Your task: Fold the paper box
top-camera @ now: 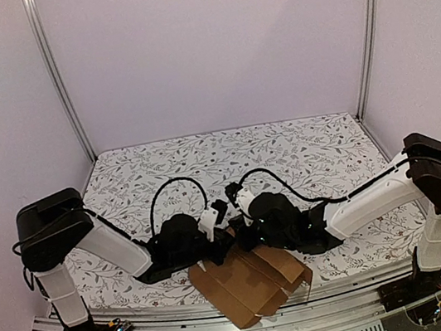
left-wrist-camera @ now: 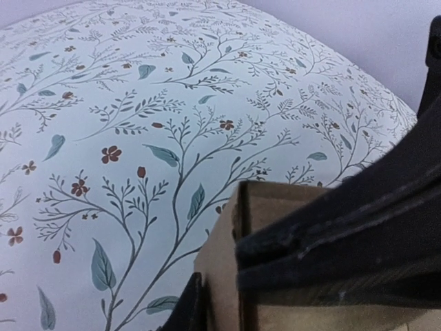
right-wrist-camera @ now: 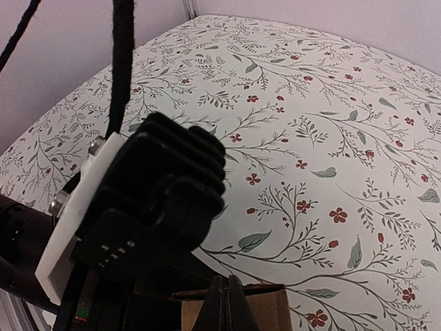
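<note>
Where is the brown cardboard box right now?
In the top view, the brown cardboard box lies at the middle of the near edge of the flowery tablecloth, right where the left arm and right arm meet.

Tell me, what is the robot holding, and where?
The paper box: left jaws clamp a flap at its far edge; right jaws shut there, hold unclear.
</note>
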Tool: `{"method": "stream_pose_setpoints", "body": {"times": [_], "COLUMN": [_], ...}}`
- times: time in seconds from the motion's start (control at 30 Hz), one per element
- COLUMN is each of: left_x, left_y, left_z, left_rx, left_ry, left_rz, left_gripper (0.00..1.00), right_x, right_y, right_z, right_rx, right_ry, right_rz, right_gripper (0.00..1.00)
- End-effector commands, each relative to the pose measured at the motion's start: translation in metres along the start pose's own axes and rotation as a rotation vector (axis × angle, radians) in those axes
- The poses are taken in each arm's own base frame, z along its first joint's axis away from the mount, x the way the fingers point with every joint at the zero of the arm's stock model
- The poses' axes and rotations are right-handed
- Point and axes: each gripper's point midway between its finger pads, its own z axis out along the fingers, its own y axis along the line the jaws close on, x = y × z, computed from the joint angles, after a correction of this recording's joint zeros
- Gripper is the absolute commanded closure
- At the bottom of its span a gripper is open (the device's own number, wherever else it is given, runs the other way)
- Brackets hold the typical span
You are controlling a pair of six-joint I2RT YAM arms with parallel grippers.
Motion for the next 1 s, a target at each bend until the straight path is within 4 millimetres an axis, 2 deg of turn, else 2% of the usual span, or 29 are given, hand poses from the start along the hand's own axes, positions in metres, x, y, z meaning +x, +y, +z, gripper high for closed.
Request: {"method": "stream_pose_setpoints", "body": {"times": [0.0,0.03,0.2,0.3,0.53,0.73,0.97], "left_x": [-0.008,-0.007,-0.009,-0.012,-0.015,-0.016,-0.016], "left_y": [-0.001,-0.001,0.0,0.0,0.006,0.003,-0.006], "left_z": [0.009,0.01,0.01,0.009,0.005,0.007,0.01], "left_rx": [0.013,0.014,0.007,0.001,-0.046,-0.049,-0.07], "left_ry": [-0.033,-0.033,-0.043,-0.045,-0.035,-0.024,-0.004], "left_rz": [-0.005,-0.006,-0.009,-0.001,0.038,0.056,0.103], "left_gripper": [0.96,1.0,1.0,1.0,1.0,1.0,1.0], "right_x": [0.1,0.098,0.086,0.075,0.037,0.016,0.011], "right_y": [-0.026,-0.025,-0.019,-0.019,-0.016,-0.013,-0.01], "right_z": [-0.007,-0.007,-0.012,-0.018,-0.043,-0.052,-0.044], "right_rx": [0.074,0.071,0.049,0.048,0.026,0.01,0.019], "right_ry": [0.328,0.326,0.306,0.284,0.193,0.148,0.138], "right_rz": [-0.107,-0.104,-0.078,-0.063,-0.017,-0.004,-0.008], "right_gripper": [1.0,1.0,1.0,0.91,0.8,0.8,0.88]}}
